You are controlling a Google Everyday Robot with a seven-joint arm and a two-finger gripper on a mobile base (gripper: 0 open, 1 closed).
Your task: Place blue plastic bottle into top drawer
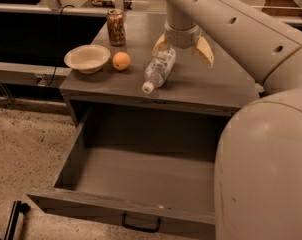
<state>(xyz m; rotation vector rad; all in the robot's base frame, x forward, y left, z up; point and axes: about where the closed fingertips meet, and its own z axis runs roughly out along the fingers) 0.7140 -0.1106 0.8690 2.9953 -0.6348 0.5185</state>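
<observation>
The blue plastic bottle (pixel 159 69) lies on its side on the grey cabinet top (pixel 211 84), its white cap pointing toward the front edge. My gripper (pixel 183 51) hangs over the bottle's far end, open, with one cream finger (pixel 204 50) to the right of the bottle and the other finger (pixel 158 43) behind its upper left. The fingers are not closed on the bottle. The top drawer (pixel 133 176) is pulled wide open below the cabinet top, empty, with a small black handle (pixel 140 226) on its front panel.
A brown patterned drink can (pixel 115 27), an orange (pixel 121 61) and a cream bowl (pixel 87 58) stand on the left part of the cabinet top. My large arm (pixel 261 159) fills the right side and covers the drawer's right end. Speckled floor (pixel 21 149) lies to the left.
</observation>
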